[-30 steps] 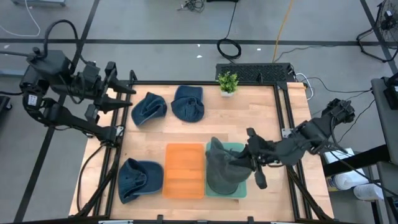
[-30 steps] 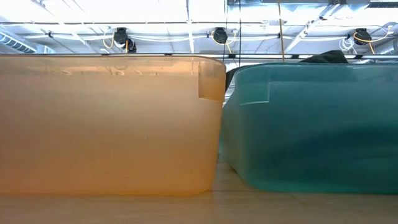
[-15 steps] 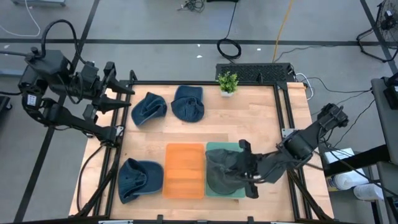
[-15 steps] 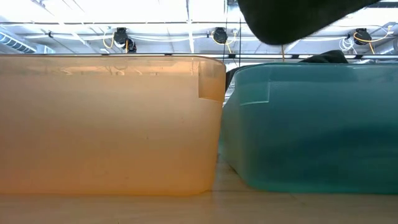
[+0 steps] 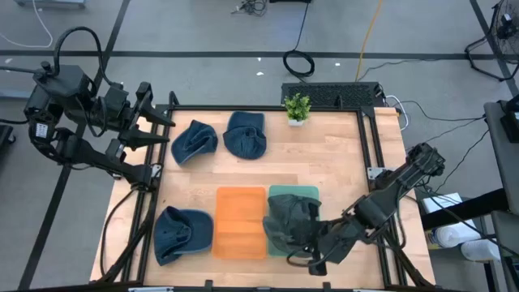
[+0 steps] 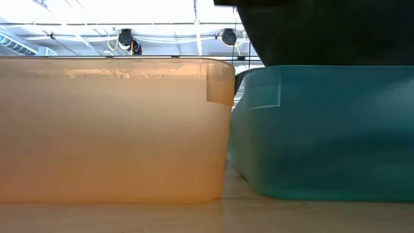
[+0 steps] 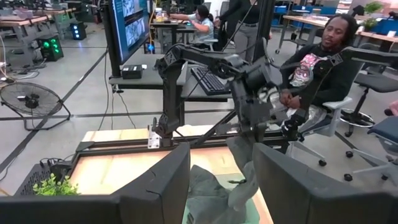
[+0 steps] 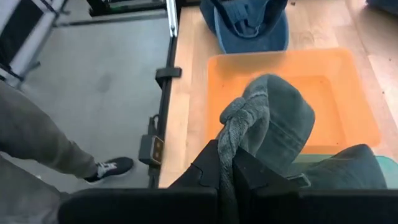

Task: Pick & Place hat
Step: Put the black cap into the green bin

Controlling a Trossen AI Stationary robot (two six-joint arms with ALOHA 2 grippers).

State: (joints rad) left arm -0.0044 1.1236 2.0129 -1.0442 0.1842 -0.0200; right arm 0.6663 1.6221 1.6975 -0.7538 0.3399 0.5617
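The right hand [image 5: 312,253] is pinched tight on a grey hat [image 5: 285,225], holding it over the green bin [image 5: 312,193] by the desk's [image 5: 324,146] near edge. Beside it sits the orange bin [image 5: 240,221]. The left hand [image 5: 158,130] waits half open past the far left corner.

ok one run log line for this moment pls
right gripper: shut on grey-green hat, over teal bin | left gripper: parked off table's left edge | three blue hats on table
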